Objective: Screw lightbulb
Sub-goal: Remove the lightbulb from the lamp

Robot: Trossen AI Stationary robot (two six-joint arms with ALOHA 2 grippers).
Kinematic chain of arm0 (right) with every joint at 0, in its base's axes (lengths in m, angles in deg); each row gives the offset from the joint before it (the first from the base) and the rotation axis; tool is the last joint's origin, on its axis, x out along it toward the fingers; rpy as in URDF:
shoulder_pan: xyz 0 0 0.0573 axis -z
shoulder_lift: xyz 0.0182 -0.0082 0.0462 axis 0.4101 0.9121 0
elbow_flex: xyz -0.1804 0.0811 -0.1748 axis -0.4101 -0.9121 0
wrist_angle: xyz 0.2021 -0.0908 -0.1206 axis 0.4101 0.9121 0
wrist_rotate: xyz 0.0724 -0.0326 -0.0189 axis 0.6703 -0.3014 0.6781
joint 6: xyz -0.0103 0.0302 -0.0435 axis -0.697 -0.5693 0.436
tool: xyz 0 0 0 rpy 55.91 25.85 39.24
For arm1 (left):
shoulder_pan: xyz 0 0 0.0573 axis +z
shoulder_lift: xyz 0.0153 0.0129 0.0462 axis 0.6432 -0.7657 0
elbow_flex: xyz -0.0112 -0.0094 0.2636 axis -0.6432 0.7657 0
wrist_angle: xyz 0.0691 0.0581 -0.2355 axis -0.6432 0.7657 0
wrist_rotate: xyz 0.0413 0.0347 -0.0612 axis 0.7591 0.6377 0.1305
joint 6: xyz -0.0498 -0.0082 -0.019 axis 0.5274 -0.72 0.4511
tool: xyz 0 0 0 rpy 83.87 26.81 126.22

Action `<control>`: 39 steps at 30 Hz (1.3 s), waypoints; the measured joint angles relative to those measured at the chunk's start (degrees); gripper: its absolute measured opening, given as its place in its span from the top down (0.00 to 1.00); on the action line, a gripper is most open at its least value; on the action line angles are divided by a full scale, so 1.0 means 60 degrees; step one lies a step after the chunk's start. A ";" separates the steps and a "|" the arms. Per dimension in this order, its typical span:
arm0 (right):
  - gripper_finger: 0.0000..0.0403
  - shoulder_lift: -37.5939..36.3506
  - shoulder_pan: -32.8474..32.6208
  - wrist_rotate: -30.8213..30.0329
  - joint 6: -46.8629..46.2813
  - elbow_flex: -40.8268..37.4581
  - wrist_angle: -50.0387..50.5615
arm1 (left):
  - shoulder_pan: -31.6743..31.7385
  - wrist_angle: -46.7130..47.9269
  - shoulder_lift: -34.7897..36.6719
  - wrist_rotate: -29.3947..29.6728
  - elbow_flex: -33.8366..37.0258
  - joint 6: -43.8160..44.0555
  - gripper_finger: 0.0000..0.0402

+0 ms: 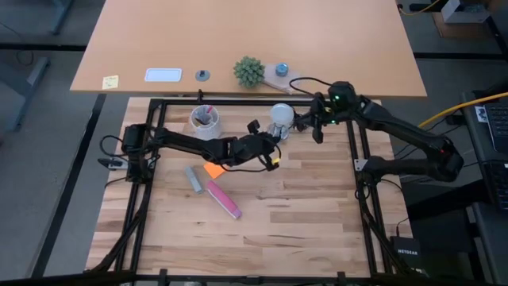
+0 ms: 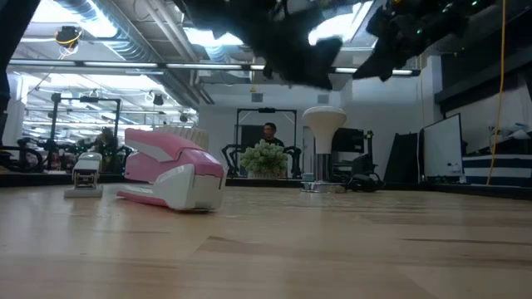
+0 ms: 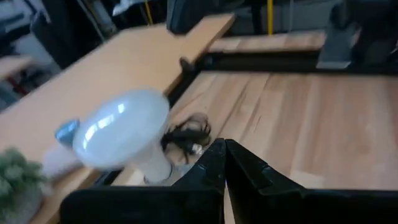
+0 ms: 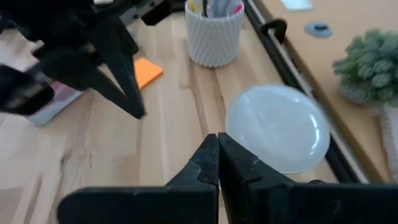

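The white frosted lightbulb (image 1: pixel 280 117) stands upright near the table's far edge, its narrow base down in a round socket (image 2: pixel 321 187) with a black cord (image 3: pixel 187 131). It also shows in the left wrist view (image 3: pixel 123 134) and the right wrist view (image 4: pixel 277 128). My left gripper (image 1: pixel 272 144) is shut and hovers just to the near-left of the bulb. My right gripper (image 1: pixel 302 124) is shut and hovers close on the bulb's right side, its fingertips (image 4: pixel 217 142) above the bulb's edge. I see no touch.
A white ribbed cup with pens (image 1: pixel 205 121) stands left of the bulb. An orange note (image 1: pixel 213 169), a grey stapler (image 1: pixel 194 179) and a pink stapler (image 1: pixel 224 199) lie nearer the middle. A black frame rail (image 1: pixel 238 102) runs along the far edge, with a small plant (image 1: pixel 248 71) behind it.
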 joint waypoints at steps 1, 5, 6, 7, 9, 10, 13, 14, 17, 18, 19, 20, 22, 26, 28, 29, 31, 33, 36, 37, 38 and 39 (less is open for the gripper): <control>0.99 -0.0170 0.0000 0.0002 -0.0005 0.0000 0.0023 | -0.0066 -0.0022 0.0161 -0.0001 0.0000 -0.0121 1.00; 0.99 -0.0931 0.0000 0.0002 -0.0010 0.0000 0.0116 | -0.0358 -0.0017 0.0897 0.0014 -0.0007 -0.0664 1.00; 0.99 -0.1133 0.0000 -0.0001 -0.0013 0.0000 0.0108 | -0.0436 -0.0006 0.1107 0.0028 -0.0007 -0.0778 1.00; 0.99 -0.1351 0.0000 -0.0001 -0.0017 0.0000 0.0144 | -0.0524 -0.0012 0.1294 0.0038 -0.0007 -0.0974 1.00; 0.99 -0.1776 0.0000 0.0003 -0.0031 0.0000 0.0346 | -0.0709 0.0109 0.1729 0.0037 -0.0007 -0.1323 1.00; 0.99 -0.1977 0.0000 0.0009 -0.0031 0.0000 0.0499 | -0.0791 0.0182 0.1912 0.0034 -0.0011 -0.1461 1.00; 0.99 -0.2534 0.0002 0.0015 -0.0036 0.0000 0.1181 | -0.1047 0.0750 0.2459 0.0032 -0.0015 -0.1588 1.00; 0.99 -0.2698 0.0002 0.0017 -0.0074 0.0000 0.1392 | -0.1136 0.0986 0.2588 0.0035 -0.0012 -0.1524 1.00; 0.99 -0.3080 0.0004 0.0021 -0.0651 0.0000 0.1999 | -0.1406 0.1531 0.2917 0.0039 -0.0012 -0.1263 1.00; 0.99 -0.3172 0.0004 0.0021 -0.0883 0.0000 0.2137 | -0.1489 0.1685 0.2996 0.0039 -0.0011 -0.1193 1.00; 0.99 -0.3254 0.0004 0.0019 -0.1103 0.0000 0.2281 | -0.1564 0.1829 0.3034 0.0039 -0.0013 -0.1130 1.00; 0.99 -0.3314 0.0007 0.0017 -0.1305 0.0000 0.2453 | -0.1635 0.1911 0.3044 0.0039 -0.0011 -0.1050 1.00; 0.99 -0.3387 0.0007 0.0023 -0.1367 0.0000 0.2667 | -0.1776 0.2084 0.3040 0.0039 -0.0011 -0.0884 1.00; 0.99 -0.3394 0.0007 0.0021 -0.1361 0.0000 0.2751 | -0.1986 0.2183 0.2962 0.0038 -0.0011 -0.0834 1.00; 0.99 -0.3393 0.0007 0.0021 -0.1360 0.0000 0.2754 | -0.2081 0.2406 0.2938 0.0035 -0.0011 -0.0874 1.00; 0.99 -0.3382 0.0007 0.0021 -0.1360 0.0000 0.2748 | -0.2111 0.2507 0.2935 0.0035 -0.0011 -0.0850 1.00; 0.99 -0.3368 0.0007 0.0021 -0.1360 0.0000 0.2755 | -0.2161 0.2737 0.2935 0.0035 -0.0011 -0.0809 1.00; 0.99 -0.3367 0.0007 0.0021 -0.1357 0.0000 0.2756 | -0.2217 0.2919 0.2935 0.0035 -0.0011 -0.0838 1.00; 0.99 -0.3371 0.0007 0.0013 -0.1356 0.0000 0.2755 | -0.2233 0.3143 0.2935 0.0032 -0.0011 -0.0828 1.00; 0.99 -0.3367 0.0007 0.0013 -0.1356 0.0000 0.2757 | -0.2233 0.3235 0.2935 0.0035 -0.0011 -0.0809 1.00; 0.99 -0.3367 0.0007 0.0013 -0.1356 0.0000 0.2765 | -0.2233 0.3357 0.2935 0.0039 -0.0011 -0.0812 1.00; 0.99 -0.3369 0.0007 0.0013 -0.1356 0.0000 0.2766 | -0.2233 0.3402 0.2935 0.0035 -0.0011 -0.0851 1.00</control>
